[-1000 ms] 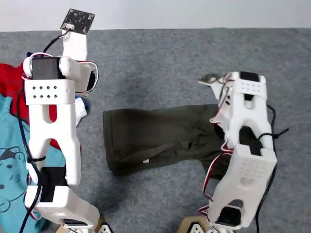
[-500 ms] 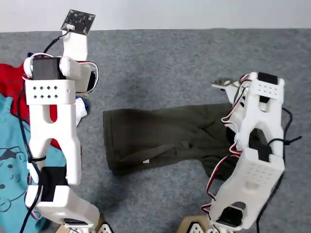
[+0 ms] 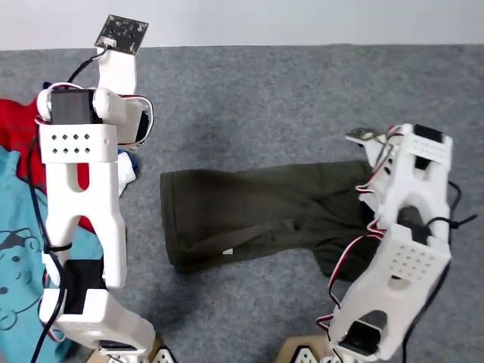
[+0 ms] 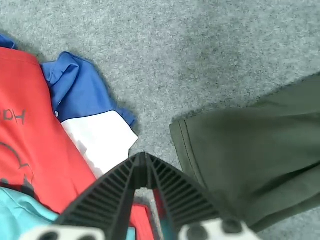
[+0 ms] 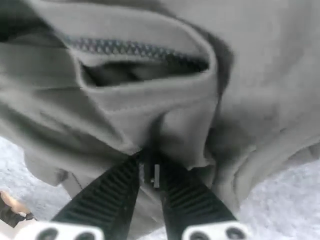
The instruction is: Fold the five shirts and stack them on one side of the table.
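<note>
- While the right arm [image 3: 401,227] sits over the right end of the olive shirt [image 3: 249,215], the right gripper [image 5: 150,167] is clenched on a bunched fold of that shirt's cloth, with a stitched hem edge just past the tips.
- Olive shirt lies mid-table, stretched sideways, creased and partly doubled over; its left edge is flat on the grey table [image 3: 265,91], its right end is hidden under the right arm.
- Pinched fold looks raised a bit off the surface, but I can't be sure from this close.
- Left gripper [image 4: 145,162] is closed, tips together, nothing between them; it hangs above the table between the olive shirt [image 4: 250,160] and the pile of other shirts.
- Left arm [image 3: 79,189] stands at the left side, over that pile.
- Red shirt [image 4: 30,140] lies at the left edge, a blue and white shirt [image 4: 85,110] sticking out from under its inner side.
- Teal shirt [image 3: 19,257] with a printed figure lies nearer the arm bases, overlapping the red shirt.
</note>
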`<act>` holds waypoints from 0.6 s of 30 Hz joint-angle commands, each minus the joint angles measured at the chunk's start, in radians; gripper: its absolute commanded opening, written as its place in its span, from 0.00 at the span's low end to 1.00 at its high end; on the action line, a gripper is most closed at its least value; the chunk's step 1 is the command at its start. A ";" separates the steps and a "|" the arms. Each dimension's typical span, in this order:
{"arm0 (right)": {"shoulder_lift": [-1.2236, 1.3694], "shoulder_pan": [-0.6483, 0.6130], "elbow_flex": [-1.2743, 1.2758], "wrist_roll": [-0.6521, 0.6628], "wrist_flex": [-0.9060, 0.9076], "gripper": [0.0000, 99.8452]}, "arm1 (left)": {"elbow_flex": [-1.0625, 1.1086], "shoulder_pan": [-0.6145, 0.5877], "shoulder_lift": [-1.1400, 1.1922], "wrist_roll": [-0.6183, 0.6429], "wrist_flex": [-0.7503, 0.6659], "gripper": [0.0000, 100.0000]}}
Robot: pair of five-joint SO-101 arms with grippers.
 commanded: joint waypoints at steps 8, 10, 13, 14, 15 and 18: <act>-0.090 0.035 -0.048 -0.008 0.054 0.04 | -0.059 0.009 -0.054 -0.003 0.025 0.00; -0.122 0.004 -0.048 -0.011 0.084 0.04 | -0.061 0.011 -0.054 -0.003 0.025 0.00; -0.165 -0.044 -0.048 -0.014 0.124 0.04 | -0.054 0.029 -0.049 -0.003 0.026 0.00; -0.179 -0.058 -0.048 -0.014 0.131 0.04 | -0.048 0.038 -0.046 -0.003 0.026 0.00; -0.189 -0.068 -0.048 -0.014 0.131 0.04 | -0.030 0.057 -0.043 -0.003 0.026 0.00; -0.205 -0.082 -0.048 -0.014 0.128 0.04 | 0.059 0.133 -0.041 -0.029 0.023 0.00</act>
